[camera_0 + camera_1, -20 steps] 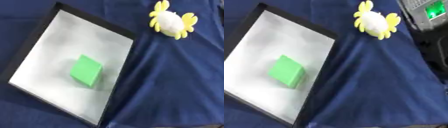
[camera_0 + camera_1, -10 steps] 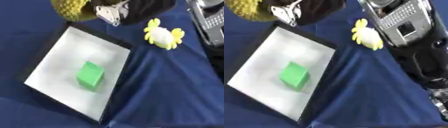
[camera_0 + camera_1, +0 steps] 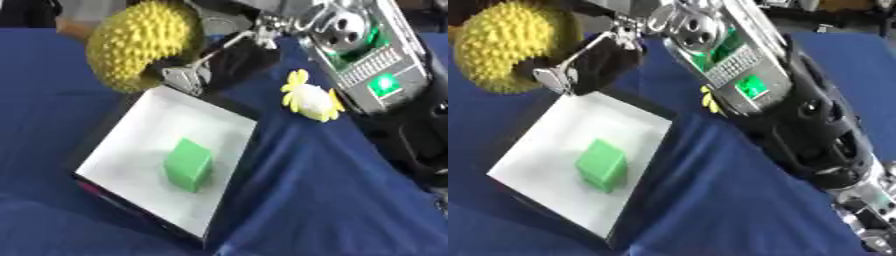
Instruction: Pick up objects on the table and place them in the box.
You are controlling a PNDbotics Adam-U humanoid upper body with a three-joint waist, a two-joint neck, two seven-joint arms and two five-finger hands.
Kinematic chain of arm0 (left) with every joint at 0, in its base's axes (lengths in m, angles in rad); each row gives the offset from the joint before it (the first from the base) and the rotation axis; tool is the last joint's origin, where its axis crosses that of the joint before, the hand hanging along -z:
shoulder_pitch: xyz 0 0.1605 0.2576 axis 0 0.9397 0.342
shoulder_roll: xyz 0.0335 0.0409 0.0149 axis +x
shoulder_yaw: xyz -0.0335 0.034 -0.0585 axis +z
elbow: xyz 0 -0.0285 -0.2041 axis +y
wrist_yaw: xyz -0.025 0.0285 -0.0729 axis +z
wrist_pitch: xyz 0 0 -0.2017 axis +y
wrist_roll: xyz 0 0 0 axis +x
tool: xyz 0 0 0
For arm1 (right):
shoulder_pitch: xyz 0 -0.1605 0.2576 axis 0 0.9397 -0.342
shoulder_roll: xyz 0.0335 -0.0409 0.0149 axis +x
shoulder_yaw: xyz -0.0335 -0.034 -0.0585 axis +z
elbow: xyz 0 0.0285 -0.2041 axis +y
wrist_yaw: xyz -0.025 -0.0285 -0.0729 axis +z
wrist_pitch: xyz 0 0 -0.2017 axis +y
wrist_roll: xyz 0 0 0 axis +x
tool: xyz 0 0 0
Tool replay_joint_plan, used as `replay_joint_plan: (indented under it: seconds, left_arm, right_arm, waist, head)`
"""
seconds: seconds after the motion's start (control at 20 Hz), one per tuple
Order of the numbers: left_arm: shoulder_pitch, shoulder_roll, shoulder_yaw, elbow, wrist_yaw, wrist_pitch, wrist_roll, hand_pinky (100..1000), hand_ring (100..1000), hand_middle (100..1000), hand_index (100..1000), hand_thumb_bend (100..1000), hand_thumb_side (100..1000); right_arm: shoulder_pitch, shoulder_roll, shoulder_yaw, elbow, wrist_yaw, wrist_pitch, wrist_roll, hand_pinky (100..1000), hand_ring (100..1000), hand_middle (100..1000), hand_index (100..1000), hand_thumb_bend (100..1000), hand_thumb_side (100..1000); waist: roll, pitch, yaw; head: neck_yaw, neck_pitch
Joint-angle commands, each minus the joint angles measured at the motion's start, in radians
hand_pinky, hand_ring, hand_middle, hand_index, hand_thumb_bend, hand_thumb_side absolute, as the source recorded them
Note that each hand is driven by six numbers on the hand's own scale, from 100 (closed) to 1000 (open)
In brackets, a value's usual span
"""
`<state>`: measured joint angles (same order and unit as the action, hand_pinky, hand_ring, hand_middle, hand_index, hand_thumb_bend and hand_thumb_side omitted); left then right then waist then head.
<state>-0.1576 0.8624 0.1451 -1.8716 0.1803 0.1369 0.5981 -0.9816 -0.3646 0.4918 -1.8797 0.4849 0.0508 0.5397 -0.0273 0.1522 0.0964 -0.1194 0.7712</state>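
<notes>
Spiky yellow ball (image 3: 140, 45) held by the right robot hand (image 3: 214, 62) above the box's (image 3: 131, 135) far corner.
Fingers are curled against the ball; a smooth green cube (image 3: 188, 165) is seen inside the white-floored box.

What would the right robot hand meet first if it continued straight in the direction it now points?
The right robot hand, fingers curled on the spiky yellow ball, points left and about level. It would probably pass above the box without meeting it, though depth is unclear.
</notes>
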Motion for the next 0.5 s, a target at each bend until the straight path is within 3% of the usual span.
replay_joint_plan:
  seconds: [0.05,0.5]
  left_arm:
    - [-0.011,0.041,0.012,-0.010,0.002,-0.006,0.003,865,795,741,867,266,675]
    - [-0.021,0.037,0.014,-0.019,0.005,-0.009,0.006,865,795,741,867,265,677]
  right_arm:
    - [-0.009,-0.007,-0.006,0.018,0.020,-0.012,-0.009,746,731,631,614,100,223]
    - [0.024,-0.005,0.035,0.095,0.061,-0.046,0.025,758,753,657,631,100,246]
  waist:
    - [-0.005,-0.001,0.001]
    - [0.000,0.019,0.010]
  head:
    - [0.004,-0.001]
    - [-0.013,-0.001]
